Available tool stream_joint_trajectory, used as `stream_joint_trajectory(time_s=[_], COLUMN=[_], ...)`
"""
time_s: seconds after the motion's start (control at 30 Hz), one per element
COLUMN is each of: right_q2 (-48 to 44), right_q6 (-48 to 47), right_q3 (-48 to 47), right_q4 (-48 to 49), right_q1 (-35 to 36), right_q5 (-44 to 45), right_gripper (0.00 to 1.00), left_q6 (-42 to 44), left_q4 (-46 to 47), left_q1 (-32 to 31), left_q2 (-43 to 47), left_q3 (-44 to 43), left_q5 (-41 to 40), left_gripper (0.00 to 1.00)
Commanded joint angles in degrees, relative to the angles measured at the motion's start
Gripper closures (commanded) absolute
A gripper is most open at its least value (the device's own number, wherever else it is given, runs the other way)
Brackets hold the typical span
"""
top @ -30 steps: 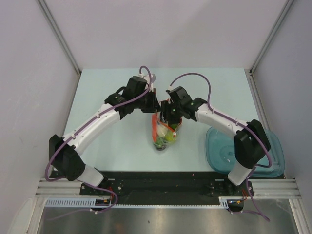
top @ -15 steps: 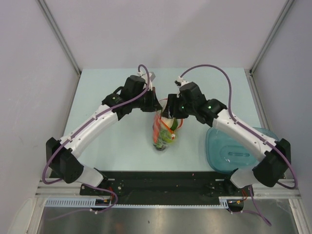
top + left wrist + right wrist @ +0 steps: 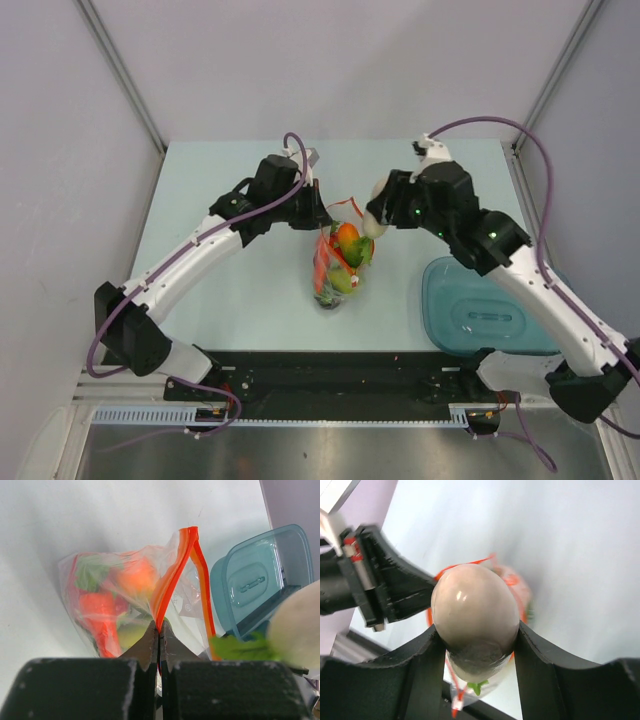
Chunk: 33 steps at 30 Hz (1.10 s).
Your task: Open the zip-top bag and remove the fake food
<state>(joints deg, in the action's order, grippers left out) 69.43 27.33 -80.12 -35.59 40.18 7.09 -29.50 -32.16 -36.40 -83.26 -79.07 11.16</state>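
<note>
The zip-top bag (image 3: 338,265) lies mid-table, its mouth open and its red-orange zip strip (image 3: 176,570) held up. My left gripper (image 3: 320,224) is shut on one side of that strip; in the left wrist view its jaws (image 3: 160,630) pinch the strip. Inside the bag I see an orange (image 3: 347,235), a carrot (image 3: 319,268) and a green fruit (image 3: 343,281). My right gripper (image 3: 377,222) is shut on the white radish (image 3: 474,611) and holds it in the air just right of the bag's mouth. The radish also shows in the left wrist view (image 3: 299,626).
A teal translucent tray (image 3: 500,312) lies at the right near edge, below my right arm; it also shows in the left wrist view (image 3: 257,582). Grey walls enclose the table on three sides. A black rail runs along the near edge.
My right gripper has come up out of the bag's mouth with the white radish and moved right and back. My left gripper has stayed, still holding the zip strip.
</note>
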Motion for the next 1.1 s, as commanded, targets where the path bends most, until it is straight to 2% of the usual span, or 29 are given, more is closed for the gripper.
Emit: stream_joint_trajectory(time_s=[0.0, 0.07, 0.2, 0.3, 0.43, 0.53, 0.73, 0.93, 1.07], right_q2=[-8.4, -11.6, -17.9, -18.8, -17.0, -16.3, -11.6, -4.7, 0.0], right_q6=[3.1, 6.9, 8.7, 6.7, 4.7, 4.6, 1.7, 2.6, 4.1], right_q3=[1.0, 5.6, 14.4, 19.2, 22.9, 24.9, 26.2, 26.5, 27.0], right_q4=[-8.3, -10.9, -18.0, -22.5, -29.3, -31.6, -29.4, -27.6, -27.7], right_q1=[-6.3, -10.2, -24.6, -30.0, -33.9, -34.0, -33.3, -25.0, -19.6], right_q5=[7.7, 7.1, -3.0, -10.7, -10.1, -7.4, -2.6, 2.0, 5.2], right_gripper=[0.69, 0.69, 0.69, 0.68, 0.67, 0.66, 0.63, 0.58, 0.47], left_q6=[0.8, 0.9, 0.9, 0.8, 1.0, 0.9, 0.3, 0.4, -0.2], left_q4=[2.2, 1.9, 2.2, 1.8, 1.3, 1.0, 1.2, 1.4, 2.2], left_q1=[-0.1, -0.1, -0.1, -0.1, -0.1, -0.1, -0.1, -0.1, -0.1], left_q2=[2.0, 2.1, 2.0, 2.1, 2.8, 3.5, 4.1, 5.4, 6.4], left_q3=[0.3, 0.4, 0.7, 0.7, 0.9, 1.7, 2.8, 3.1, 4.3], left_q5=[0.4, 0.2, 0.8, 1.1, 1.0, 0.7, 1.4, 0.0, -0.3], left_gripper=[1.0, 1.0, 1.0, 1.0, 1.0, 1.0, 1.0, 1.0, 1.0])
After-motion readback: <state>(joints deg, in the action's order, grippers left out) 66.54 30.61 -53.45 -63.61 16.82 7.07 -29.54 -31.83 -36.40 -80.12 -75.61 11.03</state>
